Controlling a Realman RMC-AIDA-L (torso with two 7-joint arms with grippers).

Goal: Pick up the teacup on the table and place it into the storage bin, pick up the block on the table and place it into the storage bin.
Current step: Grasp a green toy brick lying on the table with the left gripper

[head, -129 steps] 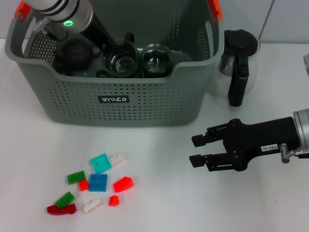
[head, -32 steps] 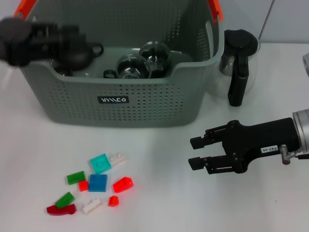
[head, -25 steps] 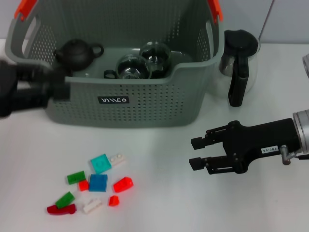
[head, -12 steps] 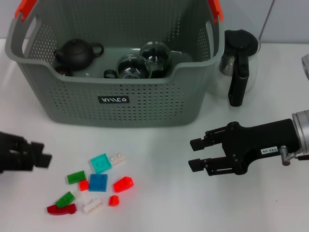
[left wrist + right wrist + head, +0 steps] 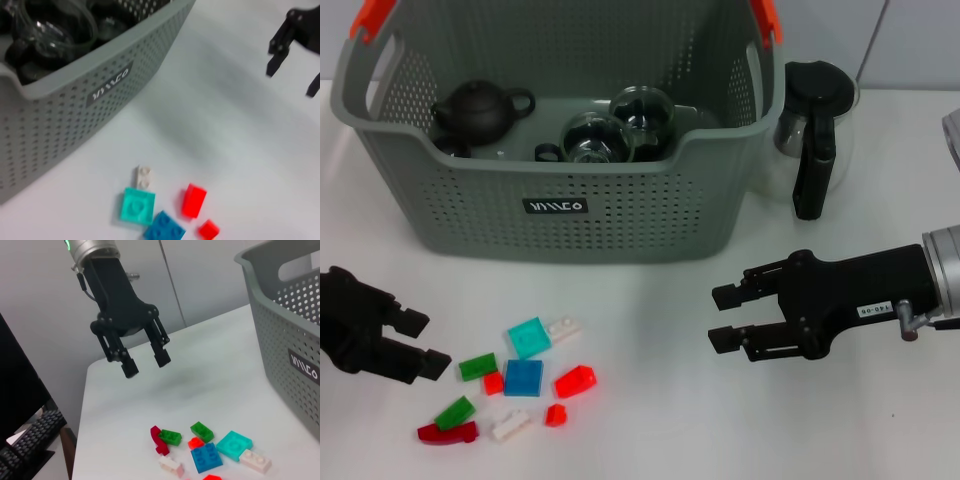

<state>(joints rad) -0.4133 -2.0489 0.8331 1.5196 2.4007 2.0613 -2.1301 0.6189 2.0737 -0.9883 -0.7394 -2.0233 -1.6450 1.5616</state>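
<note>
The storage bin (image 5: 620, 215) stands at the back of the table, with a glass teacup (image 5: 592, 138), a second glass cup (image 5: 642, 108) and a black teapot (image 5: 478, 108) inside. Several small blocks lie in front of it, among them a teal block (image 5: 528, 337), a blue one (image 5: 523, 378) and a red one (image 5: 574, 381). My left gripper (image 5: 423, 343) hovers open and empty just left of the blocks; the right wrist view shows it above them (image 5: 146, 366). My right gripper (image 5: 722, 317) stays open and empty at the right, well apart from the blocks.
A glass pitcher with a black handle (image 5: 812, 135) stands right of the bin. In the left wrist view the bin wall (image 5: 75, 115), the teal block (image 5: 137, 205) and a red block (image 5: 194, 200) show, with the right gripper (image 5: 291, 80) farther off.
My left arm has come out of the bin, swung level past its front left corner and now hovers beside the blocks. The right arm has barely moved.
</note>
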